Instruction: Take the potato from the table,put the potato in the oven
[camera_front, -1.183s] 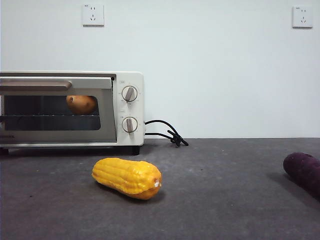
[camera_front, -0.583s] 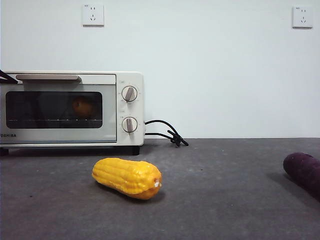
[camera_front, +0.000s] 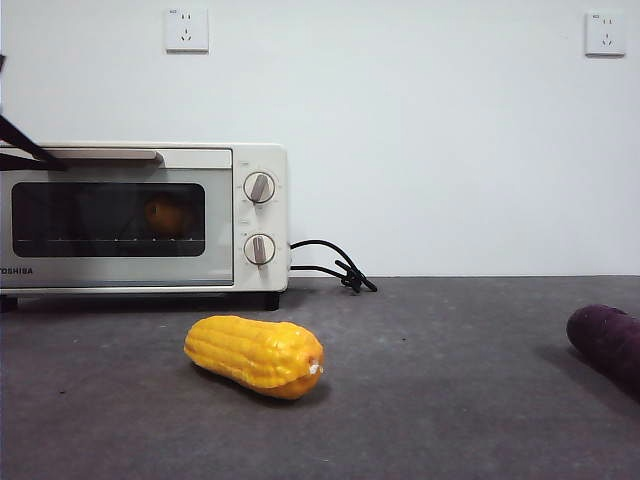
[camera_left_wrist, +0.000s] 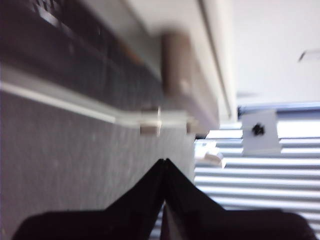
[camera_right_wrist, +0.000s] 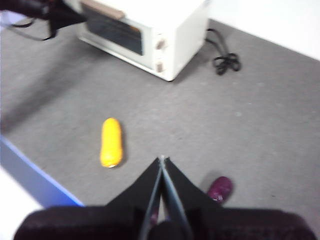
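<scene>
The left gripper (camera_left_wrist: 164, 162) has its fingers pressed together with nothing between them, poised just off the tan handle (camera_left_wrist: 176, 65) of the oven (camera_front: 145, 215); at the left edge of the front frame it shows as a black tip. The right gripper (camera_right_wrist: 162, 160), fingers likewise closed and empty, hangs high over the bench (camera_front: 440, 380), above the corn cob (camera_front: 255, 355) and purple vegetable (camera_front: 608, 345). The potato (camera_front: 165, 215) sits inside the oven behind the shut glass door. A second ago that door was partly open; half a second ago the black tip showed less.
</scene>
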